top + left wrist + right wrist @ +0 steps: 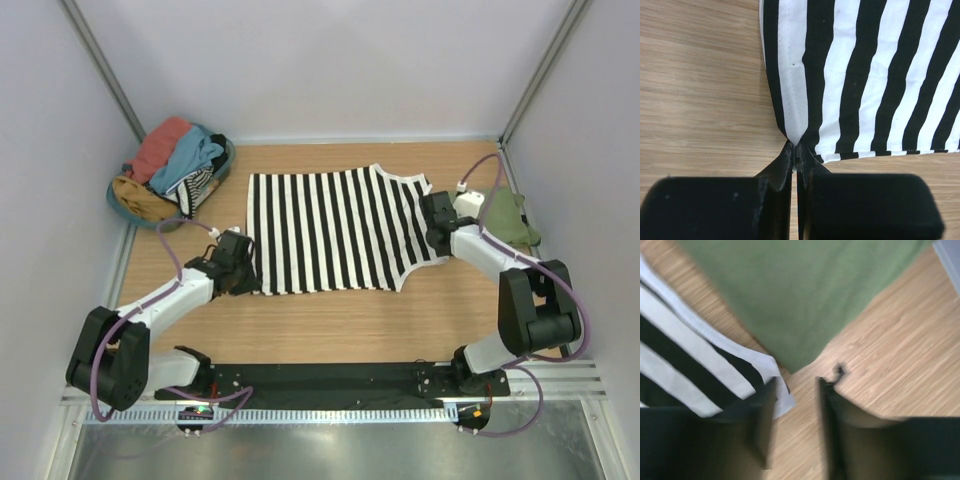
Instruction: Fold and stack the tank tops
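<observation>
The black-and-white striped tank top (pixel 330 230) lies spread flat on the wooden table. My left gripper (pixel 245 268) is shut on its near left hem corner, and the cloth (pixel 865 75) bunches into a point at the closed fingertips (pixel 796 150). At the top's right strap my right gripper (pixel 437 215) is open, its view blurred. The strap end (pixel 690 360) lies below the left finger, and bare wood shows in the gap (pixel 795 382). The olive green tank top (pixel 800 295) lies just beyond, folded by the right wall (pixel 508 218).
A blue basket (pixel 228 160) at the back left holds a salmon-red garment (pixel 160 145), a light blue one (pixel 190 158) and other clothes. Walls close in the table on the left, back and right. A black mounting bar (pixel 330 380) runs along the near edge.
</observation>
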`<state>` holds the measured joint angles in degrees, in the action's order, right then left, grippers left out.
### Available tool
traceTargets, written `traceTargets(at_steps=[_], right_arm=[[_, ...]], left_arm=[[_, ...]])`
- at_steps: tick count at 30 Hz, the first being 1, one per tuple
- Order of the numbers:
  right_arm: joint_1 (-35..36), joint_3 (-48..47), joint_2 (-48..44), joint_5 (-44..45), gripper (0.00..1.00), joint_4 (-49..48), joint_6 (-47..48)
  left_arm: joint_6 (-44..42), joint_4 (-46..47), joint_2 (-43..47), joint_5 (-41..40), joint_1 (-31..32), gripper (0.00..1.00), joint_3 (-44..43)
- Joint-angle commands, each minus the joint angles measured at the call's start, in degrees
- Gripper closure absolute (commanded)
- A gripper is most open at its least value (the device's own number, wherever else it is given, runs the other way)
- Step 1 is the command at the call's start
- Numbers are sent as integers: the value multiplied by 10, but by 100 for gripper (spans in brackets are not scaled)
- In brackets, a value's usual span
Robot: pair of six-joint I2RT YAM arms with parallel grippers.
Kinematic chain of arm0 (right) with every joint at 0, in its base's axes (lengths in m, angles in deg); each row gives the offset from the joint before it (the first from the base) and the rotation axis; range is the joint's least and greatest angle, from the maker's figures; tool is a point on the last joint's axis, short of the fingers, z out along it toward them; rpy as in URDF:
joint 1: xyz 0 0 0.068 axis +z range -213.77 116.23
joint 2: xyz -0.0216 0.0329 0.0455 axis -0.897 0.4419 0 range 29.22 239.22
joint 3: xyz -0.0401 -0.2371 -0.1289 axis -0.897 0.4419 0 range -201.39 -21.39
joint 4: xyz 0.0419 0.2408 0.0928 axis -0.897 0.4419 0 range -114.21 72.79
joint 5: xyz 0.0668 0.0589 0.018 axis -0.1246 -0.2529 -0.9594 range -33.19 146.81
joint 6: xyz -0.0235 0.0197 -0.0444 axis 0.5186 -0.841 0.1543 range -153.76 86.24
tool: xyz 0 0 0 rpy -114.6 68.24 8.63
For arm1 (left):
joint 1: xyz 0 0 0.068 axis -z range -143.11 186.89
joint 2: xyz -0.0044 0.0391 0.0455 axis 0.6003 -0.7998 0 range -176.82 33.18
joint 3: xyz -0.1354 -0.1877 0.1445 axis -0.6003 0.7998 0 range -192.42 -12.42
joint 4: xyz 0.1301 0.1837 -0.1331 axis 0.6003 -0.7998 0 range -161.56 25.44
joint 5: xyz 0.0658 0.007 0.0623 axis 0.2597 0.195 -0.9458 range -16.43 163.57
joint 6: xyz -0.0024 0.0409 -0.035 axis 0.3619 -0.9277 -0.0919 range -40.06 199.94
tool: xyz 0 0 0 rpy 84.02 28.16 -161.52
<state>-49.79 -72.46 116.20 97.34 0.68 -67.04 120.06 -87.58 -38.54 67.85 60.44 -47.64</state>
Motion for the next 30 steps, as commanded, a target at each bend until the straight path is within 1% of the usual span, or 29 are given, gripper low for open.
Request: traceTargets(at_steps=[1,2,3,5,6,8,9,10,11,12,13,14,15,17,18,22,23,26,27,29,30], right_arm=[[-28,18,-24,-4,40,-21,-52],[-32,19,-25,-10,18,-21,-55],[-34,19,-28,-14,17,-23,-54],[-35,28,-44,-18,18,-29,-57],[-35,32,-53,-19,22,-33,-56],[-35,46,-73,-66,28,-55,-40],[-35,50,-93,-86,33,-57,-38],[-35,56,-103,-108,35,-65,-33],[-34,71,-114,-163,41,-70,-28],[-34,80,-138,-189,43,-76,-20],[-34,88,-151,-209,44,-78,-17],[-35,104,-162,-248,44,-78,-15],[-34,112,-186,-266,44,-78,-12],[-33,127,-200,-300,44,-68,-10],[-32,132,-206,-343,44,-64,-10],[-2,149,-197,-420,44,-58,-22],[20,152,-194,-424,43,-57,-26],[56,158,-182,-412,43,-59,-40],[75,161,-181,-408,43,-59,-45],[86,167,-179,-387,43,-60,-52],[93,170,-179,-383,43,-62,-57]], left_arm=[[6,20,0,4,-3,100,6],[7,20,1,4,-3,100,8],[7,21,1,5,-3,100,8],[8,21,4,6,-3,100,12],[9,24,4,6,-3,100,12],[10,25,3,8,-3,100,15],[9,27,3,8,-3,100,16],[8,27,1,10,-3,100,16],[8,27,0,12,-3,100,15],[5,28,0,14,-3,100,13],[2,29,-2,19,-3,100,11],[-2,32,-3,39,-2,100,10],[-4,33,-6,48,-3,100,9],[-5,33,-9,55,-3,100,7],[-5,33,-10,55,-3,100,7],[0,31,-15,50,-3,99,8],[6,26,-14,47,-3,98,8],[19,5,-2,12,-3,82,9],[22,0,2,3,-2,72,8],[27,-11,14,-12,-2,66,9],[31,-15,18,-12,-3,59,11]])
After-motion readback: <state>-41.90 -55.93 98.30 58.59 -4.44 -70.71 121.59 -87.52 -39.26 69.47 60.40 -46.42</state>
